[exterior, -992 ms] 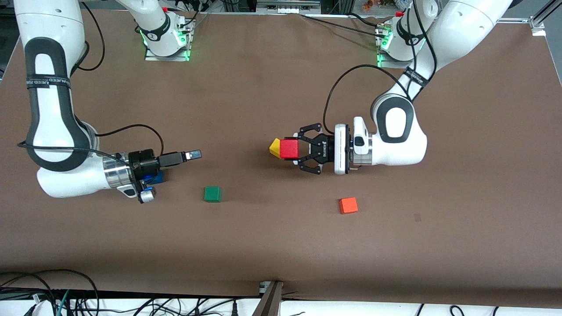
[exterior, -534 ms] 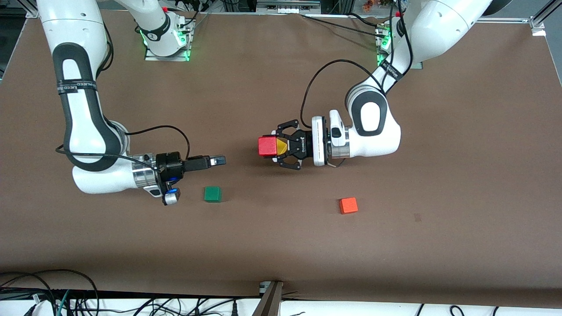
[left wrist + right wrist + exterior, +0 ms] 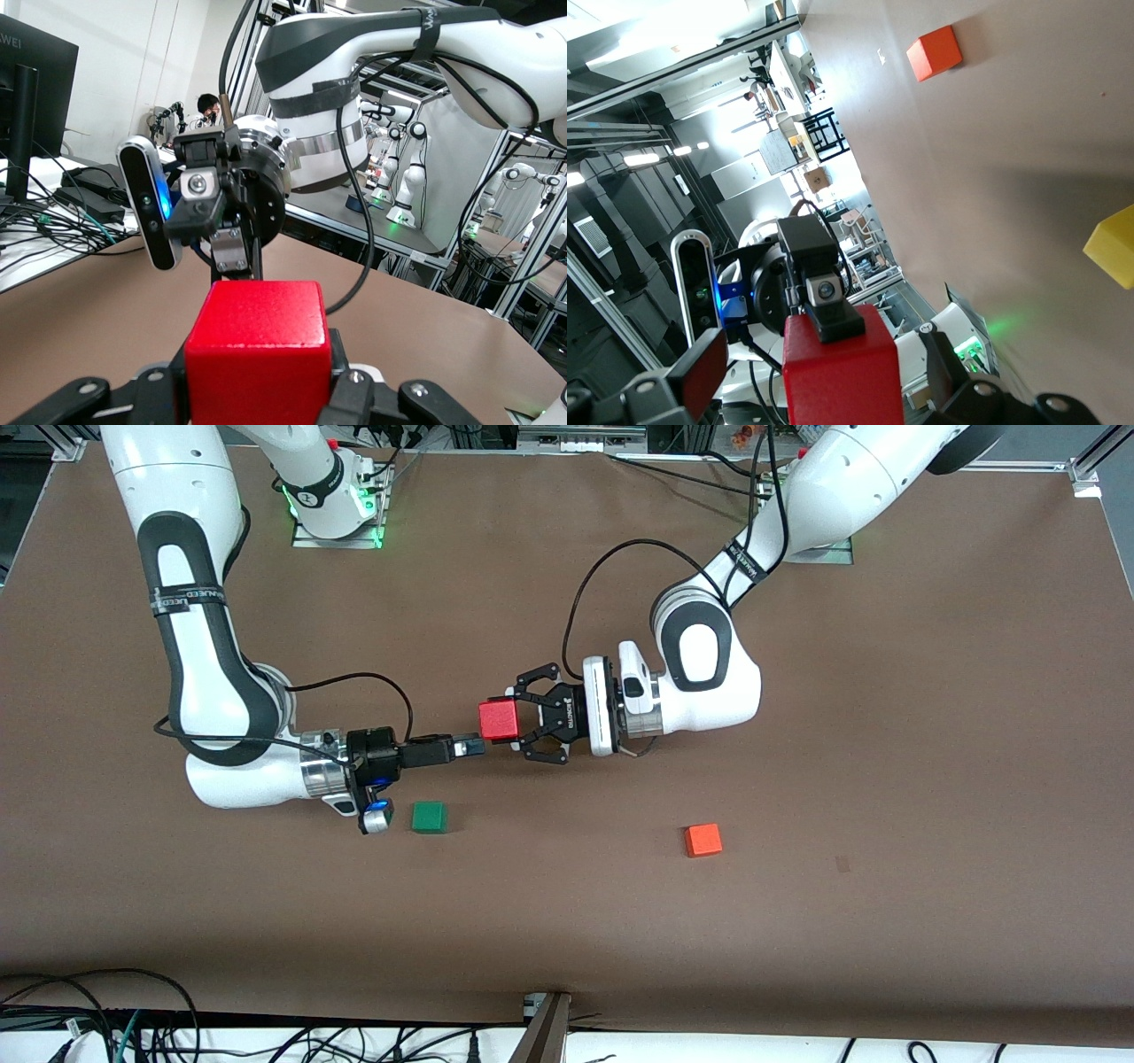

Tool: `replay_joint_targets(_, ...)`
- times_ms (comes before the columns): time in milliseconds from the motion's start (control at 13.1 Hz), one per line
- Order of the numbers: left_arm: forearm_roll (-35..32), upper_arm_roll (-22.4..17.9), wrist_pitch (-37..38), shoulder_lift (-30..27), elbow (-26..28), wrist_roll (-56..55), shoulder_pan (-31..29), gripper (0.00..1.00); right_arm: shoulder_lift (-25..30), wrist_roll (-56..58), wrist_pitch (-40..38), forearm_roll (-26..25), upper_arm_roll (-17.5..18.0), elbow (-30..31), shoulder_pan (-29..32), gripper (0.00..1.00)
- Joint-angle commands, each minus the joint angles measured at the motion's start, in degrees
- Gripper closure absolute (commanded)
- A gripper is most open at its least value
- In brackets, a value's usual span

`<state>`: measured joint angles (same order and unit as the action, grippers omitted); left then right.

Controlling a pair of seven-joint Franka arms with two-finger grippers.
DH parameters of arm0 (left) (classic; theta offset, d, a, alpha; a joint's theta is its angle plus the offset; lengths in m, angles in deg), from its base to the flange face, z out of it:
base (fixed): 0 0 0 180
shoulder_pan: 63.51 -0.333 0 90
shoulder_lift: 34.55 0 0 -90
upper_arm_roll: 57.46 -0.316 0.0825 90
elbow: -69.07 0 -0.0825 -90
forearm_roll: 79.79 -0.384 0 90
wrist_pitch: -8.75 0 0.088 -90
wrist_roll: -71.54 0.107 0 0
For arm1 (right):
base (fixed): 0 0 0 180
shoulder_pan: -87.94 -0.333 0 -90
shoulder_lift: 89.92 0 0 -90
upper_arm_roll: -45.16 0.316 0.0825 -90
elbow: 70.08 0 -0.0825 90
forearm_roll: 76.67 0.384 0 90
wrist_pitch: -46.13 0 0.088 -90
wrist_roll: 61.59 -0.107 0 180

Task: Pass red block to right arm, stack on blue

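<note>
The red block [image 3: 498, 720] is up in the air over the middle of the table, held in my left gripper [image 3: 508, 722], whose black jaws are shut on two of its sides. It fills the bottom of the left wrist view [image 3: 257, 345] and of the right wrist view [image 3: 842, 372]. My right gripper [image 3: 474, 745] is open and level with the block. Its fingertips reach the block's free end, one finger above it and one below. The blue cube does not show; the right arm's wrist covers where it stood.
A green cube [image 3: 430, 817] lies on the table [image 3: 567, 921] just below the right wrist. An orange-red cube [image 3: 702, 840] lies toward the left arm's end, nearer the front camera. A yellow cube [image 3: 1112, 257] lies on the table under the left gripper.
The left arm carried the red block toward the right arm's end. The right gripper came to meet it and now reaches the block. The right arm now covers the blue cube.
</note>
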<state>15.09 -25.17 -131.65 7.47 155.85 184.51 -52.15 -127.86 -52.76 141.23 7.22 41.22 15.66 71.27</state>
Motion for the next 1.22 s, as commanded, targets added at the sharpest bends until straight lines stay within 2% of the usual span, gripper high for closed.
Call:
replay_joint_targets(0,2.07,-0.03,-2.34,2.54,-3.98,1.82,1.72,1.0,1.47,0.05,0.61,1.46,-0.11,1.88,-0.65,0.0)
replay_joint_targets(382,4.35,-0.12,-2.52,3.95,-5.39,1.82,3.05,1.0,2.43,1.53,-0.88,1.37,-0.11,3.64,-0.65,0.0)
replay_joint_targets(458,4.35,-0.12,-2.52,3.95,-5.39,1.82,3.05,1.0,2.43,1.98,-0.8,1.37,-0.11,3.73,-0.65,0.12)
replay_joint_targets(610,4.44,-0.12,-2.52,3.95,-5.39,1.82,2.96,1.0,2.52,2.51,-1.06,1.37,-0.11,3.91,-0.65,0.59)
replay_joint_targets(687,4.88,-0.12,-2.52,3.95,-5.31,1.73,2.87,1.0,2.52,2.59,-1.93,1.11,-0.19,3.82,-0.56,0.75)
replay_joint_targets(763,6.27,-0.12,-2.52,3.95,-5.3,1.65,2.96,1.0,2.52,3.03,-2.81,1.02,-0.46,3.82,-0.47,0.84)
replay_joint_targets(839,8.37,-0.12,-2.52,3.95,-5.3,1.56,3.05,0.73,2.44,3.21,-3.51,0.93,-0.46,3.82,-0.12,0.87)
replay_joint_targets(916,8.83,-0.12,-2.43,3.95,-5.3,1.9,3.05,0.01,2.52,3.3,-3.7,0.76,-0.63,3.73,-0.03,0.88)
replay_joint_targets(1145,9.19,-0.12,-2.34,3.6,-5.3,1.91,2.7,0.0,2.52,3.3,-3.7,0.67,-0.81,3.47,0.14,0.88)
